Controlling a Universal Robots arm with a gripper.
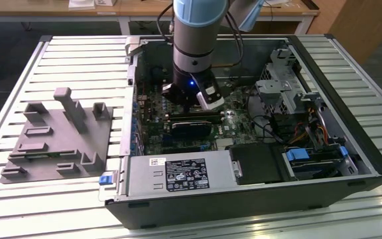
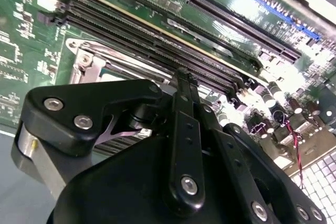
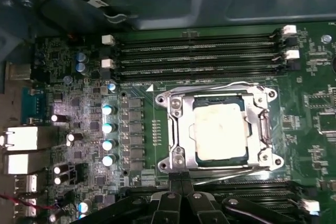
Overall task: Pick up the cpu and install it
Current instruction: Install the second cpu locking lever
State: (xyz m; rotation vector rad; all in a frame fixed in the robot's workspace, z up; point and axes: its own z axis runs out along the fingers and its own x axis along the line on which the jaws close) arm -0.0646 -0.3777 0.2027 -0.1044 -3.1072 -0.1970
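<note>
Slatted metal makes up the desk (image 1: 18, 59), and an open computer case (image 1: 350, 149) lies on it beside a grey plastic block (image 1: 58, 134) with stubby posts. The arm reaches down inside the case, and the jaws (image 1: 194, 110) are shut and hold nothing. In the first wrist view the cpu (image 3: 219, 129), flat and square with a shiny pale top, sits inside the metal frame (image 3: 176, 129) of the socket on the green board (image 3: 68, 77). Long dark slots (image 3: 194, 53) run close beside it, leaving little room.
</note>
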